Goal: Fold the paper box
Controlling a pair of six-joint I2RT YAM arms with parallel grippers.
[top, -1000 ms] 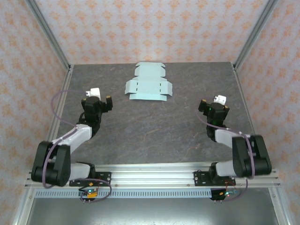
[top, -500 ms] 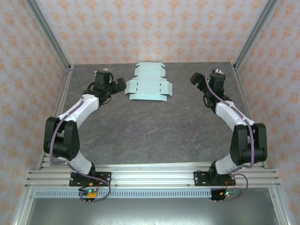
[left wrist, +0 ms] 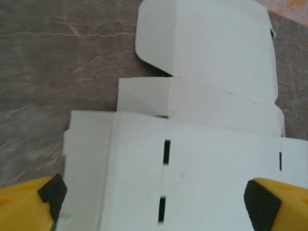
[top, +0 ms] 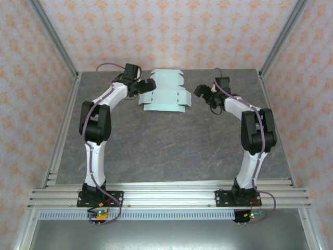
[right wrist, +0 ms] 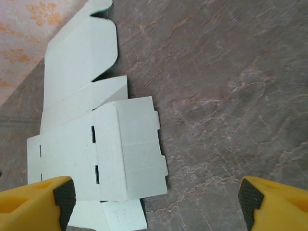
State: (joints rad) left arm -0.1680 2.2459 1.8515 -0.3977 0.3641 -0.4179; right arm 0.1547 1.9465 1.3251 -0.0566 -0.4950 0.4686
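Paper box (top: 165,96) flat on surface (top: 171,146). Left jaws wide over left edge; right jaws wide, beside right edge. Side flaps best raised together along creases.

The flat paper box (left wrist: 207,159) lies on the stone table (left wrist: 57,62), beneath the left gripper (left wrist: 157,196), whose fingers (left wrist: 262,199) are spread wide.

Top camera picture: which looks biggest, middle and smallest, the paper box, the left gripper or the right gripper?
1. paper box, clearly biggest.
2. left gripper and right gripper look alike, so I won't rank them.
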